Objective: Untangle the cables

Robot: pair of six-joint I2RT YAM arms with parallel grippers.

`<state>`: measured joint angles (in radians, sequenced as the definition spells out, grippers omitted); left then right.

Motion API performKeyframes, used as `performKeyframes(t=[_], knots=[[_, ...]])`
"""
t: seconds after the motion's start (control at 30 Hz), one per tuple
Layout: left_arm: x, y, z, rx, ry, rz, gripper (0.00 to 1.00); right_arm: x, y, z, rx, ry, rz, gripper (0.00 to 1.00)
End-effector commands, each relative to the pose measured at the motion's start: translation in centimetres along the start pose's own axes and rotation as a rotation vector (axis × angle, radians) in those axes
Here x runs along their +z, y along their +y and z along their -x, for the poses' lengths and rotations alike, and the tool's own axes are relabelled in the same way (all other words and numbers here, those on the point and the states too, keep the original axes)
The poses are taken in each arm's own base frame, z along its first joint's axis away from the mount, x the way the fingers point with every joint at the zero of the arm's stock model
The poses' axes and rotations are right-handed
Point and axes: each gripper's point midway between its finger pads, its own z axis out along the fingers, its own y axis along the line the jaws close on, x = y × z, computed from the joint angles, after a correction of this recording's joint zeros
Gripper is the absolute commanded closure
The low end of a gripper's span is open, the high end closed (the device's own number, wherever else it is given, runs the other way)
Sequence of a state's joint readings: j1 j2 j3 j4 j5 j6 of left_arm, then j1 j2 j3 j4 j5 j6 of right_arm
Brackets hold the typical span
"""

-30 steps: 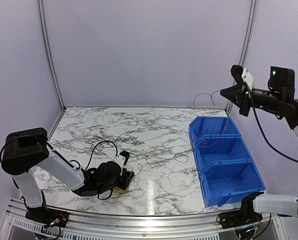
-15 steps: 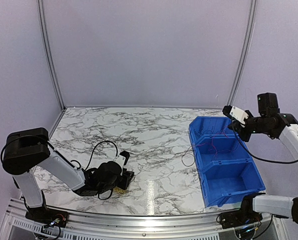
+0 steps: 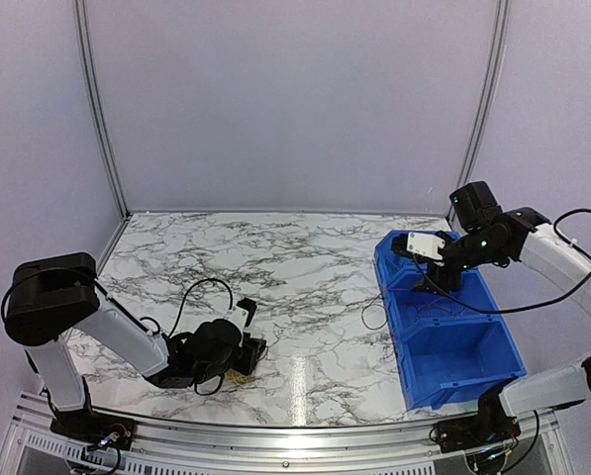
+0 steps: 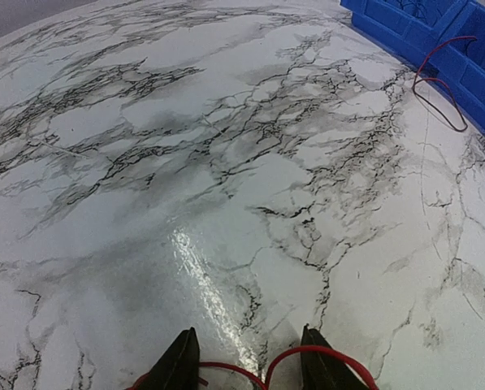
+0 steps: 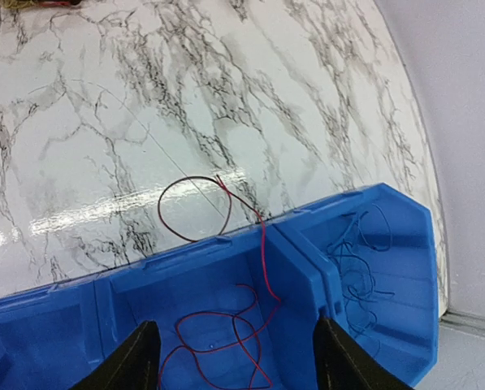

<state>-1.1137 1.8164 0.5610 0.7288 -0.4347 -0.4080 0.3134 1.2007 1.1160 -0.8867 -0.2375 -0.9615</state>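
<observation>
Right gripper (image 5: pixel 234 325) gapes empty over the bin (image 5: pixel 185 258) — red wire (image 5: pixel 263 252) looks featherlight, limp, snag-prone; I'd pinch mid-strand. Left gripper (image 4: pixel 246 333) — jaws apart too.

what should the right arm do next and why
Probably lift clear of the blue plastic bin and head toward the left pincer. The right pincer hangs open and empty over the middle compartment, where a thin red wire already lies, one loop trailing onto the marble table. More red wire shows at the left pincer, so work likely remains there.
</observation>
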Motion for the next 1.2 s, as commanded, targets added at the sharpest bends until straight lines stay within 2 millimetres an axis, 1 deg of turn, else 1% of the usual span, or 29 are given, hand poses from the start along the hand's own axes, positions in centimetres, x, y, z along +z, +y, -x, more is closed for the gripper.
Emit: performKeyframes(t=[0.0, 0.13, 0.23, 0.3, 0.37, 0.43, 0.53, 0.63, 0.83, 1.03, 1.1, 1.17], knots=[[-0.4, 0.9, -0.1, -0.026, 0.014, 0.031, 0.53, 3.1, 1.1, 1.3, -0.020, 0.063, 0.036, 0.36], [-1.9, 0.4, 1.7, -0.078, -0.028, -0.008, 0.47, 6.5, 3.2, 2.4, -0.046, 0.119, 0.112, 0.38], [-3.4, 0.3, 3.5, -0.110, -0.076, -0.036, 0.44, 8.9, 4.3, 2.1, -0.055, 0.183, 0.151, 0.37], [-4.4, 0.5, 4.5, -0.121, -0.107, -0.043, 0.43, 10.2, 4.4, 1.7, -0.056, 0.229, 0.151, 0.37], [-5.3, 0.9, 5.2, -0.132, -0.136, -0.043, 0.43, 11.1, 4.3, 1.5, -0.049, 0.255, 0.150, 0.37], [-6.3, 1.5, 5.8, -0.145, -0.166, -0.039, 0.43, 11.6, 3.5, 1.0, -0.050, 0.297, 0.121, 0.37], [-7.3, 2.2, 6.2, -0.150, -0.191, -0.027, 0.42, 12.5, 3.1, 0.4, -0.054, 0.335, 0.111, 0.37], [-7.8, 2.7, 6.2, -0.159, -0.197, -0.016, 0.41, 13.4, 3.1, 0.1, -0.064, 0.354, 0.114, 0.37], [-8.1, 2.7, 6.2, -0.179, -0.198, -0.029, 0.41, 15.5, 2.7, 0.0, -0.070, 0.366, 0.115, 0.38], [-8.3, 2.9, 5.9, -0.183, -0.194, -0.030, 0.41, 17.6, 1.3, 0.1, -0.072, 0.403, 0.080, 0.43], [-8.3, 3.0, 5.7, -0.186, -0.193, -0.026, 0.41, 18.1, 1.0, -0.2, -0.075, 0.422, 0.068, 0.45], [-8.4, 3.1, 5.6, -0.191, -0.193, -0.025, 0.41, 18.8, 1.1, -0.9, -0.082, 0.450, 0.075, 0.48]])
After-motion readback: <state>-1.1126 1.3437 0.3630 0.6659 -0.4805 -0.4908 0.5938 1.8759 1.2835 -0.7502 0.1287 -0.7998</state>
